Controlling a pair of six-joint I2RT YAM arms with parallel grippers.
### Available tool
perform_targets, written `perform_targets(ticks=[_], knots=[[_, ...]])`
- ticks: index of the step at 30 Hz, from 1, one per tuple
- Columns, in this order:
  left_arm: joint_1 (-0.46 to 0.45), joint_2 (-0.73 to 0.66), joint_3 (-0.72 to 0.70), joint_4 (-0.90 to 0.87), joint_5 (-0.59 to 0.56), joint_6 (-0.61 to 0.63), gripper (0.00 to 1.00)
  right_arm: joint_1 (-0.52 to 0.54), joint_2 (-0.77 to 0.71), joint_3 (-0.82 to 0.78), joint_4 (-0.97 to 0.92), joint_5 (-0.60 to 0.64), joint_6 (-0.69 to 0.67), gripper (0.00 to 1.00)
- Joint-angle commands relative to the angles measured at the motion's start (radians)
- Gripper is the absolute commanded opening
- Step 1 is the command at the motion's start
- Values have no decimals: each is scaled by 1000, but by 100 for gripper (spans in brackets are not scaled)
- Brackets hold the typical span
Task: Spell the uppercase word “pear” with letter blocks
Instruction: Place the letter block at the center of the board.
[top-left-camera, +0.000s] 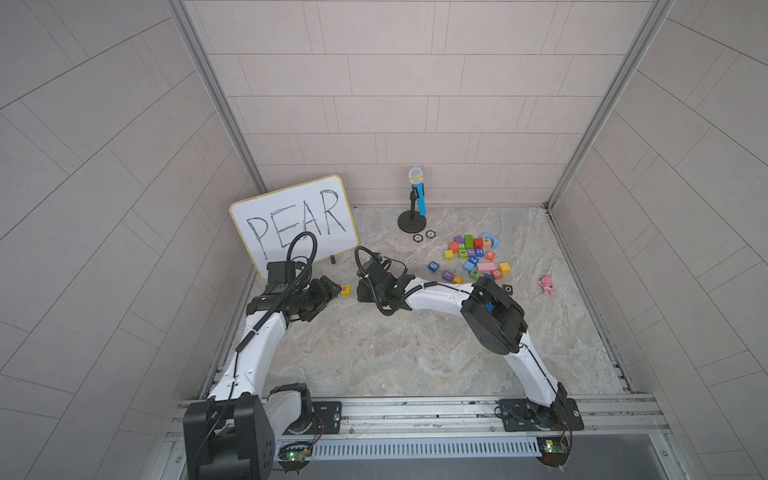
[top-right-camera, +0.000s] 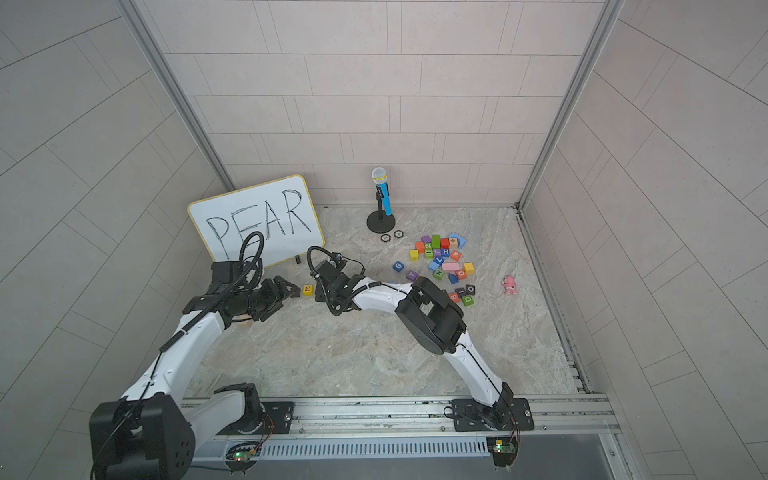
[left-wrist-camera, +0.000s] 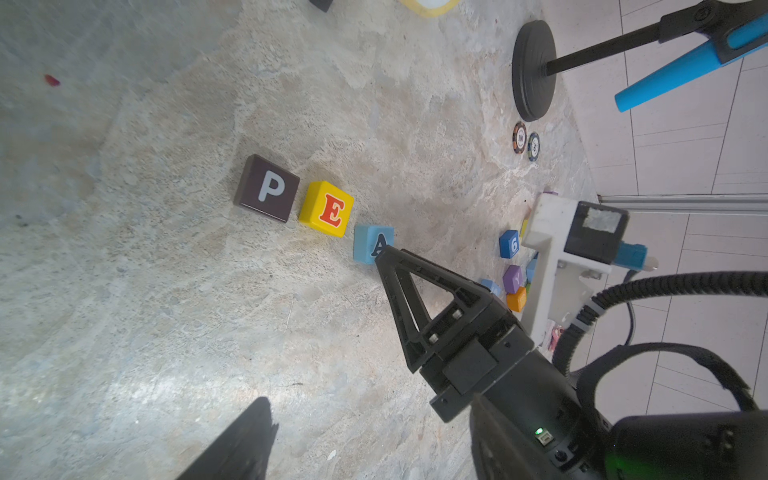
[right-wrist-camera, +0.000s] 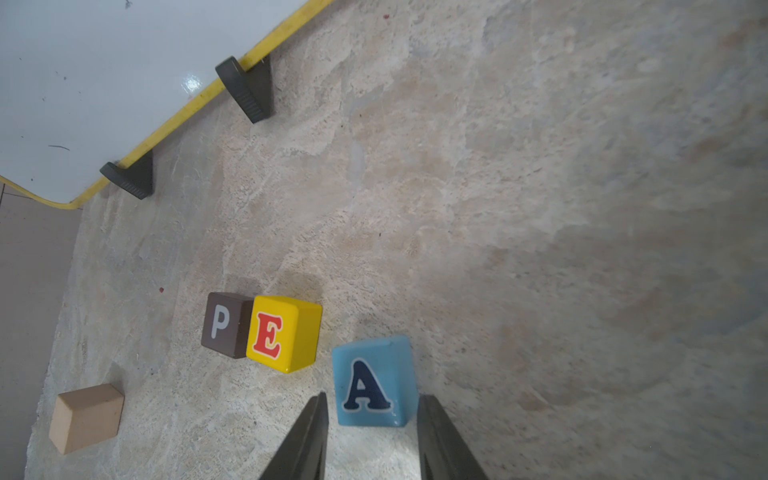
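Observation:
Three letter blocks lie in a row on the marble floor: dark purple P (right-wrist-camera: 224, 324), yellow E (right-wrist-camera: 282, 332) touching it, and blue A (right-wrist-camera: 372, 382) a little apart. My right gripper (right-wrist-camera: 372, 397) is low over the A with a fingertip on either side. A thin strip of floor shows between one finger (right-wrist-camera: 316, 432) and the block. The left wrist view shows P (left-wrist-camera: 268, 189), E (left-wrist-camera: 328, 209) and A (left-wrist-camera: 368, 243) too. My left gripper (left-wrist-camera: 370, 397) hangs wide open and empty beside the row. The orange-red R (top-left-camera: 490, 254) lies in the pile. In both top views only the E (top-right-camera: 307, 289) of the row shows.
A whiteboard (top-left-camera: 291, 220) reading PEAR leans behind the row. A loose pile of coloured blocks (top-left-camera: 473, 257) lies at the right, with a blue 6 cube (top-left-camera: 433, 266) at its edge. A toy microphone on a stand (top-left-camera: 415, 195), two poker chips (top-left-camera: 424, 236), a pink toy (top-left-camera: 547, 284) and a tan block (right-wrist-camera: 87, 415) are nearby.

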Motion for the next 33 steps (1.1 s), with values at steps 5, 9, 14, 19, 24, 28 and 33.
perform_targets(ticks=[5, 9, 14, 19, 24, 28, 33], knots=[[6, -17, -9, 3, 2, -3, 78, 4, 19, 14, -3, 3, 22, 39], [5, -17, -9, 3, 1, -2, 78, 5, 18, 18, -3, 2, 26, 38], [6, -17, -11, 6, 2, -2, 78, 8, 17, 18, -3, 1, 25, 37], [5, -20, -11, 5, -1, -2, 78, 11, 14, 20, -4, 1, 25, 37], [7, -20, -11, 5, 0, -2, 78, 14, 15, 20, -4, 2, 25, 37], [5, -22, -11, 5, 0, -3, 78, 16, 15, 25, -6, 4, 26, 36], [6, -23, -11, 5, -2, -5, 78, 20, 15, 27, -6, 3, 24, 36]])
